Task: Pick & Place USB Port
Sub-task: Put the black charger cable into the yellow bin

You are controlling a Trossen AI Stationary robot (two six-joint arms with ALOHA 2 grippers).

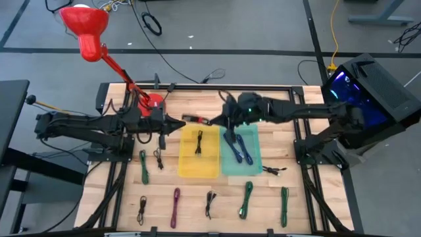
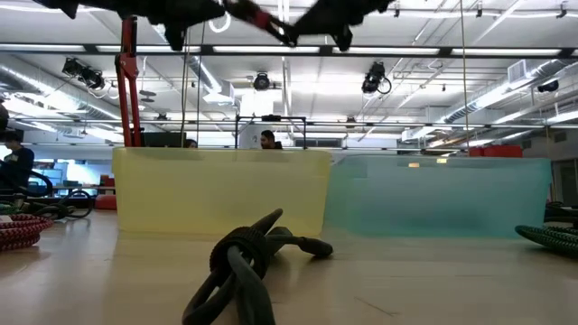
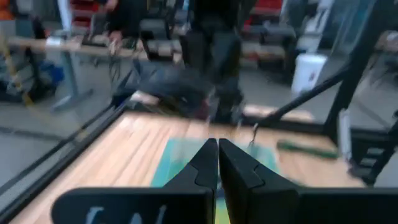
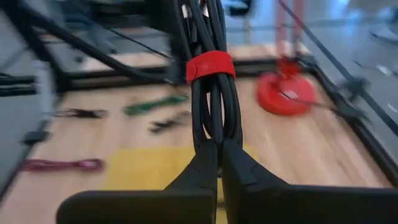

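Near edge of the desk [image 1: 99, 191]: loose coiled cables wait in a row, a purple one [image 1: 175, 205], two black ones [image 1: 210, 203] and two green ones [image 1: 247, 199]; a black coil shows close up in the low view.

Trays: a yellow translucent plastic tray [image 1: 189, 166] sits mid-desk with a black cable [image 1: 199, 142] in it; touching its right side is a teal translucent plastic tray [image 1: 255, 163] with blue cables [image 1: 237, 149] inside.

Task's thing: a black bundled USB cable bound with a red strap [image 4: 210, 87], hanging in the air over the far ends of the two trays, near their shared wall.

Right end effector [image 4: 218, 158]: clamped on that bundle's end, its fingers pinching the black loops. The bundle's long axis runs straight out from the fingertips toward the left arm.

Left end effector [image 3: 218, 163]: fingers pressed together, and whether they pinch the bundle's other end I can't tell. It's high over the yellow tray's far end, tip to tip with the right one.

The turning relation: the yellow tray lies directly below and slightly to the left-arm side of the bundle, teal to the right-arm side; which tray is meant I can't tell.

Far edge: a red round lamp base [image 1: 153, 102] with its red arm rising off the far left of the desk.
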